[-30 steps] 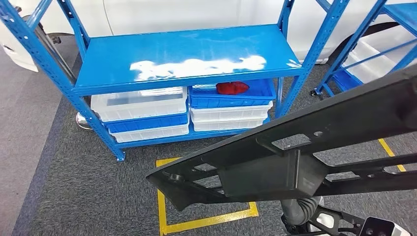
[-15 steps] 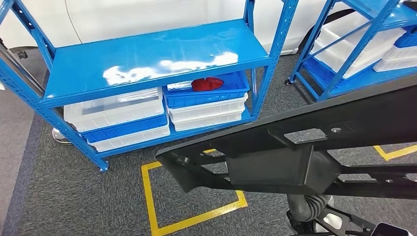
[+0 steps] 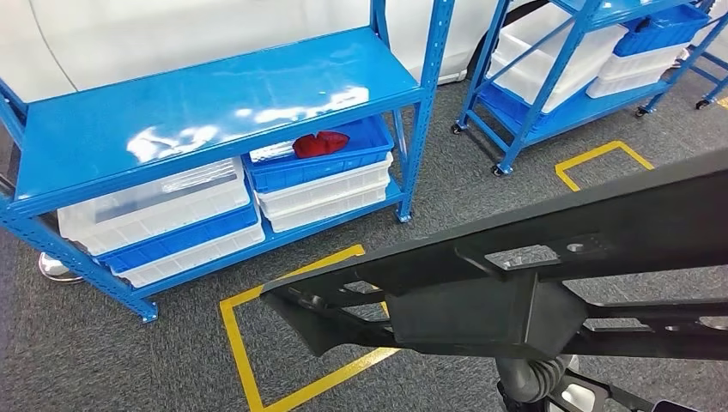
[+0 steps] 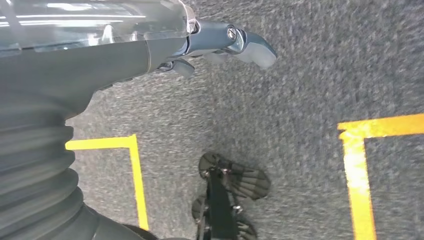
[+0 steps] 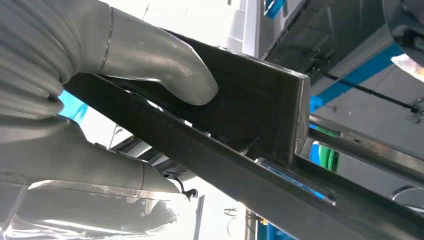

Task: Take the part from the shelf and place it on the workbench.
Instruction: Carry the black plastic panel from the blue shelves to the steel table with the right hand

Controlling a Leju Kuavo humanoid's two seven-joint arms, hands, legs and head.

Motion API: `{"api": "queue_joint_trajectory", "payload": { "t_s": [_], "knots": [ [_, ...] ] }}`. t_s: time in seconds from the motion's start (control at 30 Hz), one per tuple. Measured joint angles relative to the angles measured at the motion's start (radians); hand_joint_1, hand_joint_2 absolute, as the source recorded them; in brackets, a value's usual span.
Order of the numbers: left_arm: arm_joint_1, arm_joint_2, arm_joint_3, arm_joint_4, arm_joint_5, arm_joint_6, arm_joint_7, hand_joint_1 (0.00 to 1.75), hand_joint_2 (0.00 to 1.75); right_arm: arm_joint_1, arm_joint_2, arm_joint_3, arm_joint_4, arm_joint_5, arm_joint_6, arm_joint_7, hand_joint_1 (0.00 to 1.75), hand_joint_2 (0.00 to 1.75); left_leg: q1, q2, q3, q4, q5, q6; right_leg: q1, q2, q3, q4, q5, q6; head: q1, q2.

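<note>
Head view: a long black plastic frame part [image 3: 515, 283] spans the foreground from 8 to 3 o'clock above grey carpet [image 3: 446, 184], gripped by the right hand [image 5: 100, 95]; the left hand [image 4: 220, 45] hangs with fingers loosely apart, holding nothing; a blue metal shelf [image 3: 197, 112] stands at 11 o'clock.

No readable text, label, brand, number or sign shows on anything in these views.
</note>
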Motion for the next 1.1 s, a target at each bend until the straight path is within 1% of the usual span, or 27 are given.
{"api": "queue_joint_trajectory", "payload": {
  "t_s": [0.07,0.1,0.13,0.17,0.2,0.23,0.27,0.3,0.33,0.37,0.4,0.47,0.5,0.53,0.57,0.6,0.67,0.73,0.77,0.8,0.83,0.87,0.9,0.97,1.0,1.03,1.1],
  "knots": [
    [0.000,-0.004,0.000,0.000,0.002,0.005,0.004,0.00,1.75,0.000,0.002,0.000,0.000,0.000,0.014,0.000,1.75,1.75,-0.002,0.018,0.003,-0.002,-0.002,-0.011,0.003,0.017,-0.004,-0.005,0.000,-0.012,-0.001,0.000],
    [-0.001,-0.005,0.000,0.000,0.002,0.005,0.005,0.00,1.75,0.000,0.004,0.000,0.000,0.000,0.017,0.000,1.75,1.75,-0.001,0.017,0.004,0.001,-0.007,-0.016,0.001,0.027,-0.003,-0.009,0.003,-0.017,0.000,0.000],
    [-0.002,-0.006,0.000,0.000,0.001,0.005,0.006,0.00,1.75,0.001,0.006,0.000,-0.001,0.000,0.018,0.000,1.75,1.75,0.000,0.003,0.000,0.015,-0.019,-0.020,-0.001,0.036,-0.002,-0.013,0.006,-0.024,-0.001,0.000],
    [-0.002,-0.006,0.000,0.000,-0.001,0.004,0.008,0.00,1.75,0.001,0.009,0.000,-0.001,0.001,0.018,0.000,1.75,1.75,0.002,-0.019,-0.014,0.051,-0.043,-0.023,-0.004,0.045,0.000,-0.018,0.009,-0.030,-0.002,0.000],
    [0.000,-0.006,0.000,0.000,-0.003,0.004,0.011,0.00,1.75,0.003,0.012,0.000,-0.002,0.001,0.019,0.000,1.75,1.75,0.004,-0.045,-0.039,0.108,-0.076,-0.026,-0.005,0.054,0.000,-0.020,0.010,-0.035,-0.003,0.000],
    [0.003,-0.006,0.000,0.000,-0.004,0.003,0.013,0.00,1.75,0.007,0.013,0.000,-0.002,0.001,0.019,0.000,1.75,1.75,0.004,-0.064,-0.072,0.180,-0.110,-0.027,-0.005,0.065,0.000,-0.020,0.011,-0.038,-0.004,0.000],
    [0.007,-0.006,0.000,0.000,-0.005,0.003,0.016,0.00,1.75,0.013,0.015,-0.001,-0.002,0.001,0.020,0.000,1.75,1.75,0.005,-0.073,-0.105,0.247,-0.135,-0.029,-0.004,0.077,-0.001,-0.019,0.011,-0.039,-0.004,0.000],
    [0.010,-0.007,0.000,0.000,-0.006,0.004,0.018,0.00,1.75,0.020,0.015,-0.002,-0.003,0.001,0.021,0.000,1.75,1.75,0.005,-0.077,-0.127,0.288,-0.143,-0.030,-0.004,0.090,-0.001,-0.017,0.011,-0.040,-0.004,0.000],
    [0.012,-0.007,0.000,0.000,-0.008,0.004,0.019,0.00,1.75,0.029,0.015,-0.004,-0.004,0.002,0.021,0.000,1.75,1.75,0.005,-0.078,-0.132,0.292,-0.129,-0.030,-0.004,0.103,-0.001,-0.015,0.010,-0.039,-0.005,0.000],
    [0.013,-0.008,0.000,0.000,-0.011,0.004,0.019,0.00,1.75,0.038,0.015,-0.007,-0.007,0.004,0.021,0.000,1.75,1.75,0.006,-0.081,-0.119,0.256,-0.097,-0.030,-0.004,0.116,-0.001,-0.012,0.009,-0.038,-0.005,0.000],
    [0.014,-0.009,-0.002,0.000,-0.015,0.004,0.019,0.00,1.75,0.047,0.015,-0.011,-0.012,0.006,0.021,0.000,1.75,1.75,0.008,-0.093,-0.091,0.189,-0.055,-0.028,-0.005,0.129,0.000,-0.007,0.007,-0.035,-0.005,0.000],
    [0.015,-0.010,-0.005,0.000,-0.022,0.005,0.020,0.00,1.75,0.063,0.015,-0.021,-0.021,0.006,0.018,0.000,1.75,1.75,0.013,-0.138,-0.039,0.068,-0.005,-0.025,-0.004,0.154,-0.006,0.004,0.002,-0.026,-0.005,0.000],
    [0.016,-0.010,-0.007,0.000,-0.025,0.005,0.019,0.00,1.75,0.071,0.014,-0.027,-0.026,0.001,0.017,0.000,1.75,1.75,0.015,-0.154,-0.026,0.036,0.001,-0.021,-0.004,0.166,-0.011,0.008,0.002,-0.020,-0.005,0.000],
    [0.015,-0.011,-0.010,0.000,-0.029,0.004,0.018,0.00,1.75,0.079,0.012,-0.034,-0.032,-0.006,0.015,0.000,1.75,1.75,0.013,-0.160,-0.023,0.028,-0.004,-0.017,-0.005,0.176,-0.017,0.011,0.003,-0.014,-0.006,0.000],
    [0.014,-0.012,-0.013,0.000,-0.033,0.001,0.015,0.00,1.75,0.089,0.008,-0.043,-0.039,-0.013,0.014,0.000,1.75,1.75,0.012,-0.151,-0.022,0.025,-0.003,-0.011,-0.007,0.186,-0.021,0.010,0.005,-0.006,-0.006,0.000],
    [0.013,-0.013,-0.018,0.000,-0.035,-0.004,0.010,0.00,1.75,0.100,0.004,-0.052,-0.047,-0.019,0.014,0.000,1.75,1.75,0.011,-0.141,-0.021,0.022,0.000,-0.003,-0.009,0.186,-0.024,0.011,0.006,0.000,-0.007,0.000],
    [0.011,-0.015,-0.024,0.000,-0.038,-0.018,0.000,0.00,1.75,0.118,-0.006,-0.073,-0.066,-0.027,0.016,0.000,1.75,1.75,0.013,-0.117,-0.020,0.015,0.005,0.011,-0.009,0.146,-0.044,0.051,-0.020,0.011,-0.001,0.000],
    [0.013,-0.016,-0.026,0.000,-0.038,-0.028,-0.005,0.00,1.75,0.131,-0.012,-0.092,-0.085,-0.033,0.025,0.000,1.75,1.75,0.010,-0.089,-0.020,0.013,0.006,0.019,-0.009,0.092,-0.100,0.167,-0.081,0.019,0.004,0.000],
    [0.015,-0.016,-0.027,0.000,-0.039,-0.030,-0.006,0.00,1.75,0.137,-0.014,-0.100,-0.091,-0.036,0.031,0.000,1.75,1.75,0.009,-0.074,-0.020,0.013,0.005,0.020,-0.010,0.081,-0.134,0.236,-0.109,0.022,0.005,0.000],
    [0.015,-0.016,-0.028,0.000,-0.039,-0.032,-0.006,0.00,1.75,0.142,-0.015,-0.108,-0.096,-0.039,0.037,0.000,1.75,1.75,0.007,-0.060,-0.020,0.013,0.004,0.021,-0.012,0.076,-0.158,0.283,-0.122,0.024,0.005,0.000],
    [0.015,-0.016,-0.029,0.000,-0.039,-0.032,-0.007,0.00,1.75,0.147,-0.017,-0.115,-0.100,-0.042,0.042,0.000,1.75,1.75,0.006,-0.046,-0.019,0.013,0.002,0.021,-0.013,0.072,-0.164,0.295,-0.116,0.024,0.005,0.000],
    [0.014,-0.016,-0.030,0.001,-0.039,-0.033,-0.008,0.00,1.75,0.150,-0.019,-0.123,-0.102,-0.047,0.048,0.000,1.75,1.75,0.005,-0.033,-0.018,0.013,0.001,0.020,-0.013,0.068,-0.149,0.266,-0.093,0.022,0.005,0.000],
    [0.012,-0.017,-0.031,0.001,-0.038,-0.033,-0.008,0.00,1.75,0.151,-0.021,-0.131,-0.105,-0.053,0.054,0.000,1.75,1.75,0.003,-0.021,-0.015,0.013,-0.001,0.019,-0.011,0.057,-0.114,0.199,-0.059,0.018,0.005,0.000],
    [0.008,-0.020,-0.031,0.001,-0.037,-0.031,-0.008,0.00,1.75,0.149,-0.027,-0.147,-0.108,-0.063,0.068,0.000,1.75,1.75,0.000,-0.003,-0.009,0.013,-0.006,0.013,-0.002,0.013,-0.040,0.060,-0.012,0.001,0.004,0.000],
    [0.007,-0.021,-0.031,0.001,-0.037,-0.030,-0.008,0.00,1.75,0.147,-0.029,-0.153,-0.109,-0.066,0.074,0.000,1.75,1.75,-0.002,0.006,-0.007,0.013,-0.008,0.009,0.004,-0.002,-0.020,0.020,-0.003,-0.006,0.004,0.000],
    [0.006,-0.022,-0.031,0.001,-0.036,-0.030,-0.009,0.00,1.75,0.146,-0.030,-0.158,-0.110,-0.067,0.078,0.000,1.75,1.75,-0.003,0.014,-0.004,0.012,-0.010,0.004,0.008,-0.006,-0.014,0.006,-0.004,-0.013,0.004,0.000],
    [0.002,-0.022,-0.031,0.001,-0.035,-0.029,-0.012,0.00,1.75,0.147,-0.030,-0.165,-0.113,-0.061,0.081,0.000,1.75,1.75,-0.004,0.029,0.002,0.009,-0.013,-0.007,0.007,0.017,-0.015,0.001,0.001,-0.022,0.004,0.000]
  ]
}}
